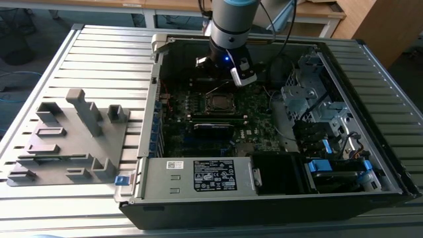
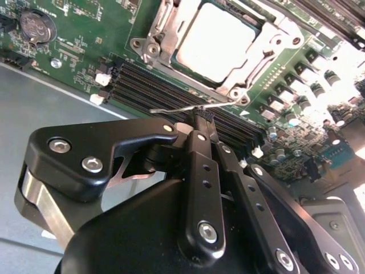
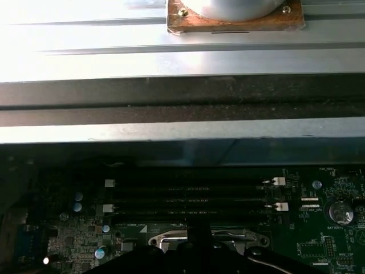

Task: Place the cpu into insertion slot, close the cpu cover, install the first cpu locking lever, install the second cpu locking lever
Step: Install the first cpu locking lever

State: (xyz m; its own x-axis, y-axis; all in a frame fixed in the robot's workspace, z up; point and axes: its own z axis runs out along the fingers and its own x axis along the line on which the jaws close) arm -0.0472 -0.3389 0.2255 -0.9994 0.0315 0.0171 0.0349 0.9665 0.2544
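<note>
Jaws are clenching on a thin silver wire locking lever [image 2: 177,108], which in the second wrist view is lying along the insertion slot's [image 2: 149,47] edge beside the long black memory slots [image 2: 165,91]. The cpu [image 2: 214,41], flat and dull silver, is sitting in that slot, with the bright metal cpu cover [image 2: 269,44] lying flat around it. In the exterior view, the arm [image 1: 230,27] is reaching down into the open computer case [image 1: 155,114], its steel walls and cables crowding close. A grey moulded fixture [image 1: 66,134] is resting on the ribbed metal worktop [image 1: 99,64] at the exterior view's left.
</note>
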